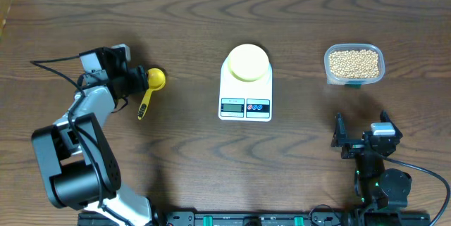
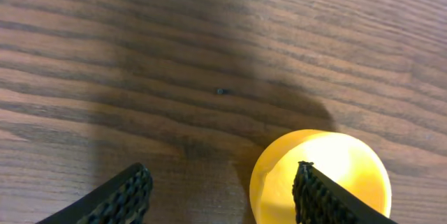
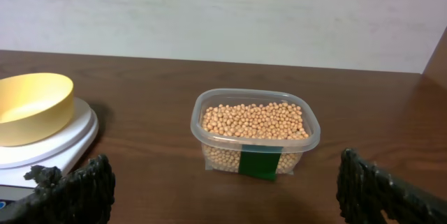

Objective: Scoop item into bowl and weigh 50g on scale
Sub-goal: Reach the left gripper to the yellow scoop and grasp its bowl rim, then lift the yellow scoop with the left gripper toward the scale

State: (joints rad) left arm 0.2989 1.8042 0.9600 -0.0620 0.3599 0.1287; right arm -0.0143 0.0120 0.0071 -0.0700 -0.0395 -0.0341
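My right fingers (image 3: 77,189) stand spread, small round tan beans (image 3: 255,121) at twelve o'clock; left fingers (image 2: 122,196) spread, bright yellow plastic scoop (image 2: 349,168) at three o'clock.

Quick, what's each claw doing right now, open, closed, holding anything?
Left claw: open, over the bright yellow plastic scoop, holding nothing.
Right claw: open, empty, facing the clear plastic tub of tan beans.
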